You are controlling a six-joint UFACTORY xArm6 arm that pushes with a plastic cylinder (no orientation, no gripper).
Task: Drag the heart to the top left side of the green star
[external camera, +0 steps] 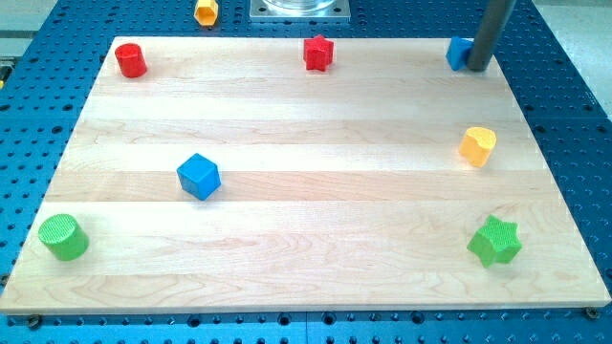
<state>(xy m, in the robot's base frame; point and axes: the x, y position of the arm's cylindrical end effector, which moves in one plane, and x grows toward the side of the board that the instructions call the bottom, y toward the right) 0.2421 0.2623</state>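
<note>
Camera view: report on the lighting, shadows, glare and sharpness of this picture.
Camera view: lighting is even and bright, with only short soft shadows under blocks such as the blue cube and the green star; the wooden board shows no harsh glare; focus is sharp across the board, though my tip sits against a partly hidden blue block at the view's top right.

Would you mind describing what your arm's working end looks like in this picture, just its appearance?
Only a straight, smooth, dark grey rod shows, round in section, entering from the view's top right. It has no claw, cables or markings that I can see. My tip ends bluntly on the board, right beside a blue block that it partly hides. At the view's top centre sits a silvery metal base plate.
</note>
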